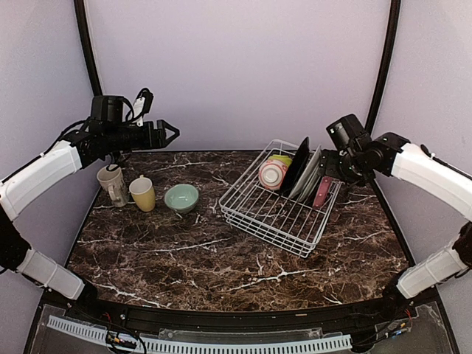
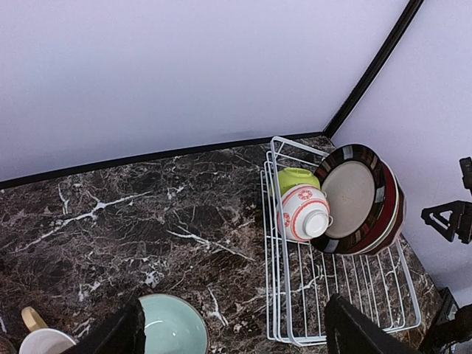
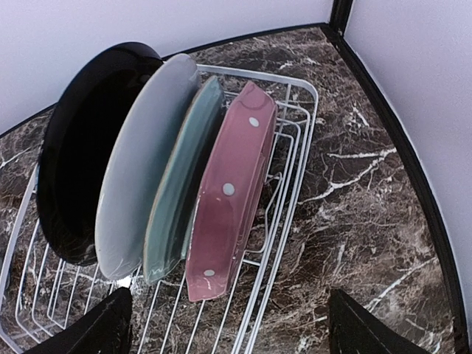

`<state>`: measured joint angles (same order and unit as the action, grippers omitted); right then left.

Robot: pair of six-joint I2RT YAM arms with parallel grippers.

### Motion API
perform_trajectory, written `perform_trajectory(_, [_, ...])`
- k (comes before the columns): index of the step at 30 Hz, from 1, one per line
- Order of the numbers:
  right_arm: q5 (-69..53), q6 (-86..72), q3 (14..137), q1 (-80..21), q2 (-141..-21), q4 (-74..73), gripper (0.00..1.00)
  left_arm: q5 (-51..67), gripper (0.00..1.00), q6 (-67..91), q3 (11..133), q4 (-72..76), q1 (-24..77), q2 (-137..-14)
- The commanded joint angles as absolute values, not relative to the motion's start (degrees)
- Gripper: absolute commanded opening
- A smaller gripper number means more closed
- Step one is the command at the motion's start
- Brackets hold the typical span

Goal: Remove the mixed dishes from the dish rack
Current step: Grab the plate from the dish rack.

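The white wire dish rack (image 1: 273,214) stands right of centre. In it stand a black plate (image 1: 296,164), a pale plate (image 1: 307,174), a green plate (image 3: 173,188) and a pink dotted plate (image 1: 322,190), with a pink-striped bowl (image 1: 272,174) and a lime bowl (image 1: 281,159) at its far left. On the table at left are a beige mug (image 1: 112,184), a yellow mug (image 1: 142,193) and a mint bowl (image 1: 181,198). My left gripper (image 1: 171,133) is open and empty, high above the mugs. My right gripper (image 1: 327,165) is open, above the pink dotted plate (image 3: 230,184).
Dark marble table (image 1: 221,258) with a black raised edge. Lilac walls close behind and at both sides, with black corner posts (image 1: 383,59). The near half of the rack is bare wire.
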<state>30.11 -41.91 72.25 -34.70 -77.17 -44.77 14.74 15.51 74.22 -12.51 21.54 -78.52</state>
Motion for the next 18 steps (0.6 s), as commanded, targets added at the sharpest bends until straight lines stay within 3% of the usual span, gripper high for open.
perform_trajectory(1, [35.21,-53.98,78.47,-34.54,-83.71,-52.19,0.81,15.13,0.83,14.24,73.83,-12.63,21.80,-77.25])
perform_trajectory(4, [38.73,-60.60,82.72,-34.47,-88.37,-58.58,0.72,15.53,0.83,14.43,73.95,-12.81,21.80,-77.17])
perform_trajectory(18, [39.64,-60.38,85.27,-34.12,-94.85,-55.06,0.58,17.06,0.83,15.58,73.66,-12.47,21.80,-77.41])
